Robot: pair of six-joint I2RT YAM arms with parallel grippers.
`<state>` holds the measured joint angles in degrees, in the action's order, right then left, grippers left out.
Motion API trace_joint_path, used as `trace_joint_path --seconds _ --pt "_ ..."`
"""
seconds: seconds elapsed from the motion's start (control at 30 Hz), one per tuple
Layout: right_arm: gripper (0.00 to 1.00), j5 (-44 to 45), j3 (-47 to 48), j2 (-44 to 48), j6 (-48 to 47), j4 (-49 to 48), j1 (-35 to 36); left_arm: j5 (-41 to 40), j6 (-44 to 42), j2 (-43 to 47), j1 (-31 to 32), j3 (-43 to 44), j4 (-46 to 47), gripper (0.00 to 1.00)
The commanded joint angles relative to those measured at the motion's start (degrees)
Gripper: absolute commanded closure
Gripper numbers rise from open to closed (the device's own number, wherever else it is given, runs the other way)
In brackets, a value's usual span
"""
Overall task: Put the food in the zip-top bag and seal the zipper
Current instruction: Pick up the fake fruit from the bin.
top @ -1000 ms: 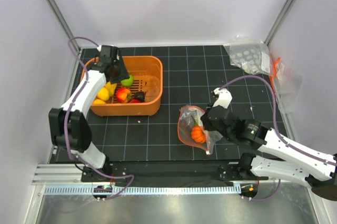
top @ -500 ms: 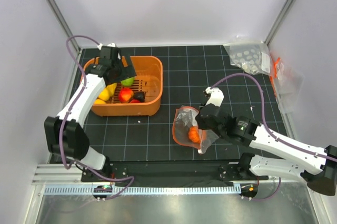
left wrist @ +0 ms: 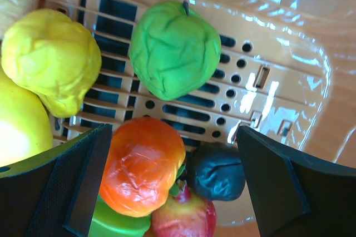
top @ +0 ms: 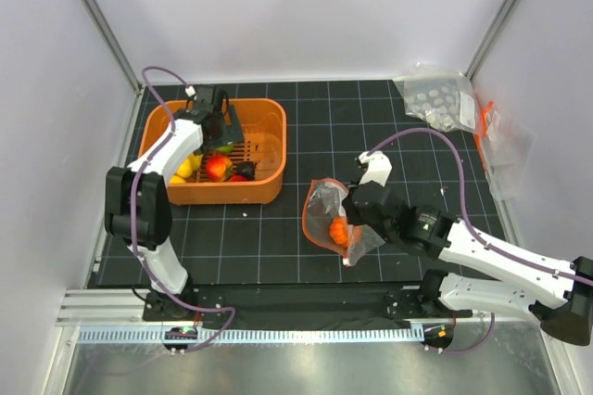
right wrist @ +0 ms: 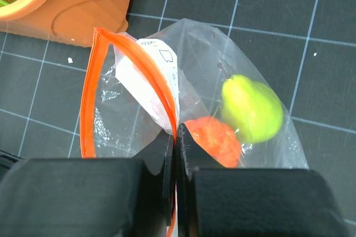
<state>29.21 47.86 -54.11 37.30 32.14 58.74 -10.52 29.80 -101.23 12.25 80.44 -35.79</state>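
Got the left tool (top: pixel 220 128) spread wide open just above the toy food (left wrist: pixel 175 48) in the orange basket (top: pixel 264 193). Moving right, got the bag (right wrist: pixel 128 128) on the tabletop (right wrist: pixel 278 14) with a green pear (right wrist: pixel 250 109) and an orange piece (right wrist: pixel 214 139) inside, right tool (right wrist: pixel 177 153) clenched on its zipper (right wrist: pixel 86 109).

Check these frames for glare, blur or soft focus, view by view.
Left wrist: white glare streaks on the basket wall; the green fruit is sharp. Right wrist: the right gripper, close to the lens, is dark and blurred, while the zip-top bag is crisp with a mild sheen. Top external: even light, soft shadows on the table, no blur.
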Motion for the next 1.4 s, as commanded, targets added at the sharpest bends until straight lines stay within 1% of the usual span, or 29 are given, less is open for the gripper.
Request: trace_joint_path --seconds 0.0,0.1,0.17,0.27,0.33,0.43,0.57,0.6,0.7,0.73,0.8,0.83,0.87,0.93,0.97,1.03,1.07,1.17,1.27,1.33,1.37 --pt "0.99 2.3 -1.9 1.5 -3.3 -5.6 -0.1 -4.3 1.0 1.0 -0.1 0.3 5.2 0.00" --pt "0.99 1.0 -1.5 1.7 -3.3 -5.2 0.0 -9.1 -0.4 -0.5 -0.6 2.9 4.9 0.00" --pt "0.99 0.6 -1.7 2.1 -2.7 -5.0 0.0 -9.3 -1.3 -3.5 -1.4 5.1 4.4 0.00" --pt "0.99 -0.2 -1.9 3.0 -2.2 -4.7 0.0 -7.2 -1.8 -8.3 -2.3 8.1 4.3 0.00" --pt "0.99 -0.8 -2.2 3.8 -1.6 -4.4 0.0 -6.4 -1.8 -9.2 -2.4 6.6 8.5 0.00" --pt "0.99 -1.1 -4.2 5.4 -1.1 -5.9 0.0 -4.5 -1.4 -10.8 -2.4 4.0 12.5 0.00" --pt "0.99 -0.3 -5.1 6.8 -1.0 -6.0 0.0 -2.3 -0.9 -13.7 -2.4 5.0 13.6 0.01" --pt "0.99 -0.2 -4.5 6.8 -1.1 -5.7 0.0 -1.9 -0.6 -14.0 -2.4 4.9 13.6 0.04" --pt "0.99 0.4 -4.2 6.7 -0.8 -4.8 0.0 -1.5 -0.2 -12.8 -2.4 3.3 14.6 0.26" --pt "0.99 0.5 -4.3 6.9 -0.5 -4.9 0.0 -1.6 0.0 -10.5 -2.4 2.6 15.0 0.38" --pt "0.99 0.4 -4.5 7.4 -0.2 -5.0 0.0 -2.7 0.1 -7.7 -2.2 0.1 16.0 0.45" --pt "0.99 0.5 -4.6 7.5 -0.4 -5.2 0.0 -3.4 0.0 -4.1 -2.0 -0.6 16.0 0.52" --pt "0.99 0.8 -4.3 7.4 -0.6 -5.2 0.0 -4.1 -0.4 -2.4 -1.8 -1.9 16.1 0.55" --pt "0.99 1.2 -3.7 6.1 -1.1 -4.3 0.0 -3.0 -0.1 1.2 -1.4 -3.3 16.0 0.61" --pt "0.99 1.3 -3.1 5.7 -1.6 -4.1 -0.1 -2.2 0.6 5.0 -1.2 -4.9 16.1 0.61" --pt "0.99 0.9 -2.6 4.2 -1.7 -4.0 0.0 0.6 1.0 8.5 0.0 -6.5 16.1 0.63" --pt "0.99 0.7 -2.4 3.8 -1.8 -4.1 0.0 1.3 1.3 12.4 0.7 -8.3 16.2 0.63" --pt "0.99 -0.2 -2.1 2.5 -1.3 -4.5 0.0 3.1 1.8 19.5 3.8 -11.5 16.1 0.64" --pt "0.99 -0.8 -2.2 1.3 -0.7 -5.2 0.0 3.3 1.4 24.9 8.9 -13.6 15.8 0.65" --pt "0.99 -0.6 -2.2 0.6 -0.4 -5.3 0.0 4.1 2.1 27.0 11.1 -14.5 15.3 0.66" --pt "0.99 -0.6 -2.1 -0.1 -0.3 -5.5 0.0 4.9 2.5 28.3 13.4 -15.7 15.1 0.65"
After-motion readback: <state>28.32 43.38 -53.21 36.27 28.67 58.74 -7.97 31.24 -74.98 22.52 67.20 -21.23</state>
